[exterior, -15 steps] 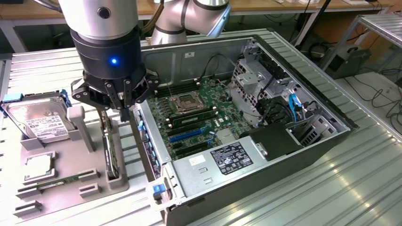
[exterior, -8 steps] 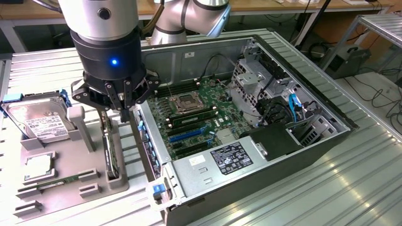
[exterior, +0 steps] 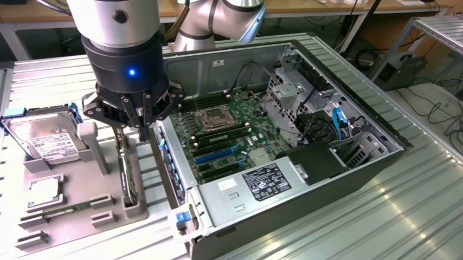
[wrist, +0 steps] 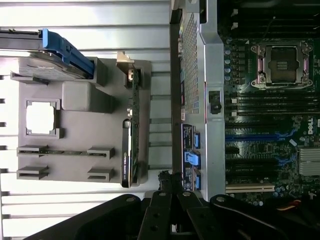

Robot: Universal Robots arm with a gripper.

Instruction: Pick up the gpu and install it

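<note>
The pick-up step was in hand, with no grasp made yet. The gpu (exterior: pixel 128 174) (wrist: pixel 128 145) stood on its long edge in a narrow slot of the grey holder (exterior: pixel 79 187) (wrist: pixel 75 107), along the holder's side nearest the open computer case (exterior: pixel 304 189). It was untouched and free of anything above it. The end effector (exterior: pixel 142 130) (wrist: pixel 169 182) hung over that same side of the holder, above the card. In the wrist view it seemed set slightly off the card's line, toward the gap between holder and case. Its fingers were pressed fully together and held nothing. At the holder's far side from the card a hard drive (exterior: pixel 43 142) leaned in its cradle, and a memory stick (exterior: pixel 69 208) lay in a shallow groove near the holder's front. The holder rested on the ribbed metal bench (exterior: pixel 405 216), with the case just beside it and the motherboard (exterior: pixel 231 135) exposed within. By judgement, a grasp called for the fingers to part, line up squarely over the card's upper edge, and come down astride it without nudging the holder's slot walls.
</note>
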